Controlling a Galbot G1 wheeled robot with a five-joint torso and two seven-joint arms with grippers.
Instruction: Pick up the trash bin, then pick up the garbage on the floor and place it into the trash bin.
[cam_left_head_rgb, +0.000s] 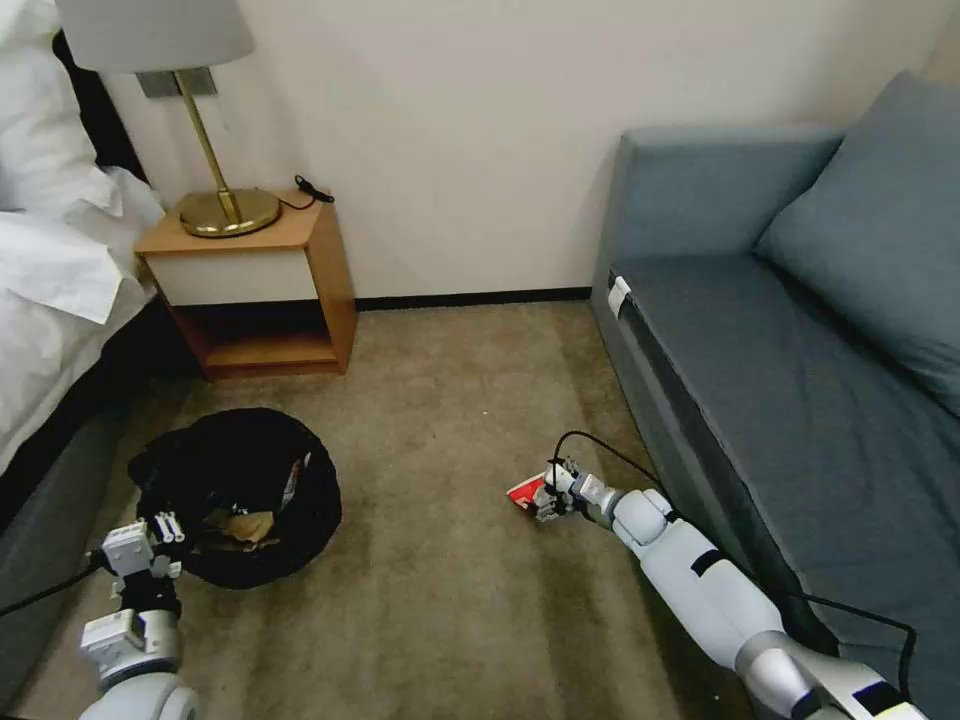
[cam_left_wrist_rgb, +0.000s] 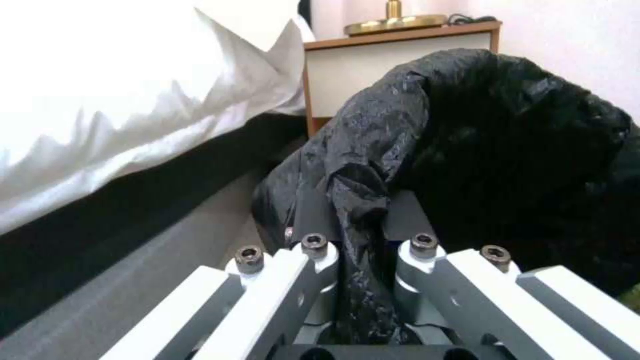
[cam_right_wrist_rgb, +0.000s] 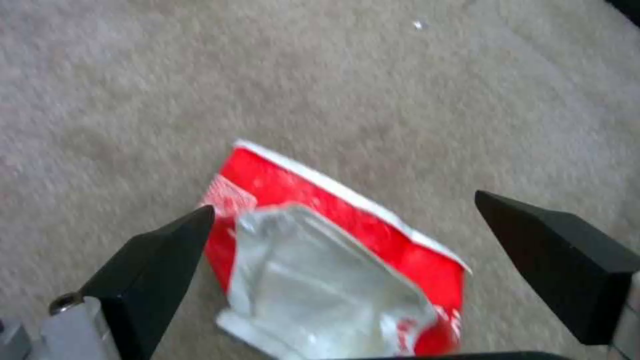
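The trash bin (cam_left_head_rgb: 235, 495), wrapped in a crinkly black liner (cam_left_wrist_rgb: 507, 150), sits tilted at the lower left by the bed, its mouth facing me. Crumpled tan paper (cam_left_head_rgb: 245, 525) and other garbage lie inside it. My left gripper (cam_left_head_rgb: 165, 530) is shut on a fold of the liner (cam_left_wrist_rgb: 353, 280) at the bin's near rim. On the carpet floor (cam_left_head_rgb: 440, 600) beside the sofa lies a red-white wrapper (cam_left_head_rgb: 522, 492) (cam_right_wrist_rgb: 333, 250). My right gripper (cam_left_head_rgb: 548, 495) (cam_right_wrist_rgb: 345, 202) hangs open just over it, its black fingers (cam_right_wrist_rgb: 153, 270) on either side of the wrapper.
A wooden nightstand (cam_left_head_rgb: 250, 270) with a brass lamp (cam_left_head_rgb: 215, 200) stands against the back wall. The bed (cam_left_head_rgb: 50, 260) runs along the left, and the grey-blue sofa (cam_left_head_rgb: 800, 350) along the right. Open carpet lies between them.
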